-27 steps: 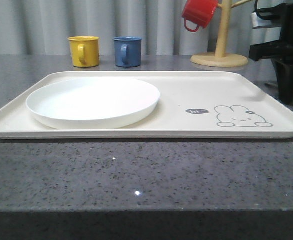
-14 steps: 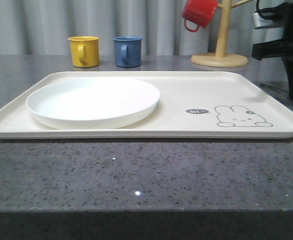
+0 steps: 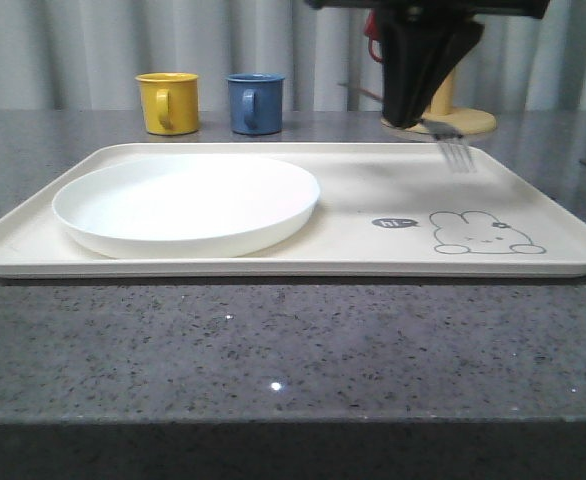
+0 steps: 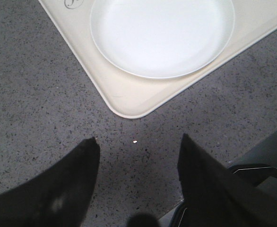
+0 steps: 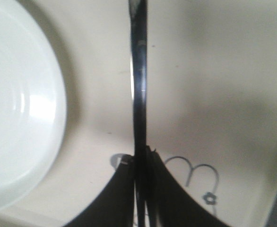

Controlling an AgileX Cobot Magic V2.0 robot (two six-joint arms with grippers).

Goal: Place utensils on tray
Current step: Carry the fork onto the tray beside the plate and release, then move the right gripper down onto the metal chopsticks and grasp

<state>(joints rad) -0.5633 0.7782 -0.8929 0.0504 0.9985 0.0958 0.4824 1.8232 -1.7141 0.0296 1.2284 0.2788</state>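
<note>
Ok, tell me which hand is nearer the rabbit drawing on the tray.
Right. The right hand hangs over the tray behind the rabbit drawing, shut on the fork. The left hand is open, off the tray beside the corner by the white plate.

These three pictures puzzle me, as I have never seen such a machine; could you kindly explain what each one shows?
It is a robot with two arms, each ending in jaws. The front camera looks across a grey counter at a cream tray holding a white plate, with a yellow mug, a blue mug and a wooden mug stand behind. The right gripper hovers above the tray, shut on a metal fork. Its wrist camera looks down the fork's handle. The left gripper, seen by its own wrist camera, hangs open over bare counter near the tray's corner.
</note>
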